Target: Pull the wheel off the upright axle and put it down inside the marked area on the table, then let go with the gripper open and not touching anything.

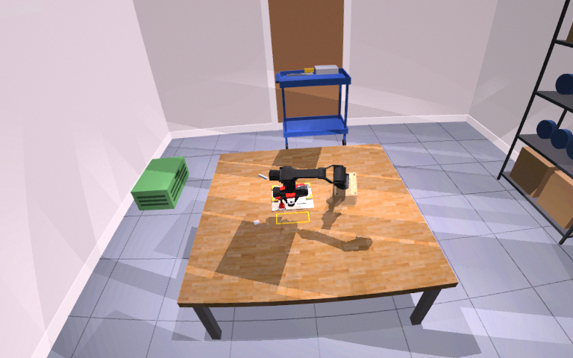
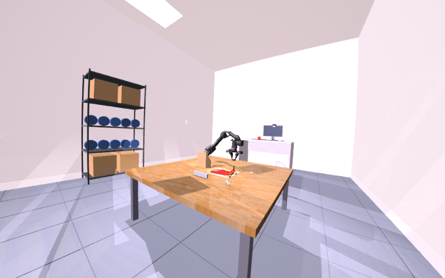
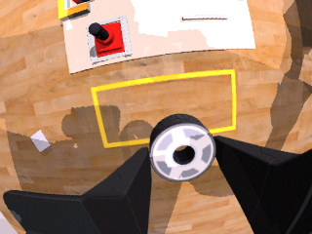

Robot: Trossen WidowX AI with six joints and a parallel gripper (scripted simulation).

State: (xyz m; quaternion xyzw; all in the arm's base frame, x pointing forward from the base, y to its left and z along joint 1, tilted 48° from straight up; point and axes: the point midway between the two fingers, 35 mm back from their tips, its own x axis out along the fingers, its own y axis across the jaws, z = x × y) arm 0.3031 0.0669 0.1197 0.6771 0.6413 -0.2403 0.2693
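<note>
My gripper is shut on the wheel, a black tyre with a white-grey hub and a dark centre hole. The wheel is off the axle, held in the air with its hub face toward the wrist camera. The axle is a bare black upright peg on a red base. The marked area is a yellow rectangular outline on the table. In the wrist view the wheel overlaps its near line. The gripper's fingertips are hard to make out in the top view.
A white board lies beyond the outline, bearing the axle base, a red part and yellow corner pieces. A small white piece lies left of the outline. Two grey bars lie past the board.
</note>
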